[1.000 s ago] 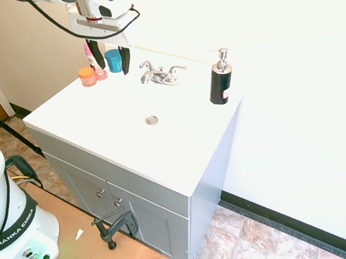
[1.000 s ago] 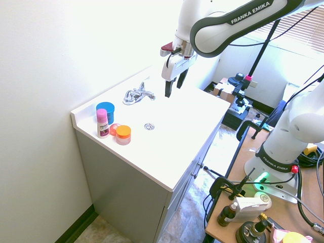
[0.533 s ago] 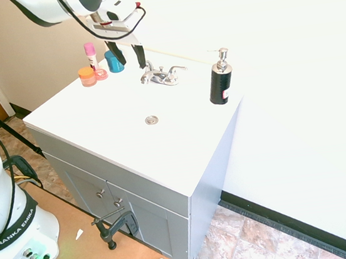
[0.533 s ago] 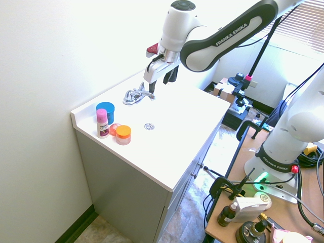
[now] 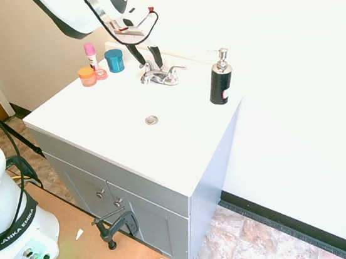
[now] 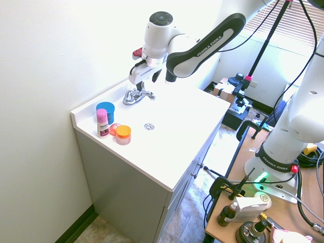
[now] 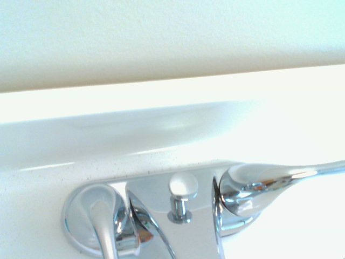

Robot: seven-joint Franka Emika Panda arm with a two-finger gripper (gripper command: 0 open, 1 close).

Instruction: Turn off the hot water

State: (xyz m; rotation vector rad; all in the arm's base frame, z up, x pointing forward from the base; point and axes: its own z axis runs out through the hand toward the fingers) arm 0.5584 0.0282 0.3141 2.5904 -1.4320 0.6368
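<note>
Here at the faucet's left end, the hot-water lever (image 5: 147, 64) shines, a slim curved chrome handle on a rounded base; the jaws (image 5: 151, 69) hang parted right by it, and rightward comes the chrome spout (image 5: 148, 77) over the white worktop (image 5: 122, 123).

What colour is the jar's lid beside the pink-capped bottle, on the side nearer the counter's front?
Orange; second exterior view.

White arm (image 6: 205, 48), black bands, dark cable
</note>
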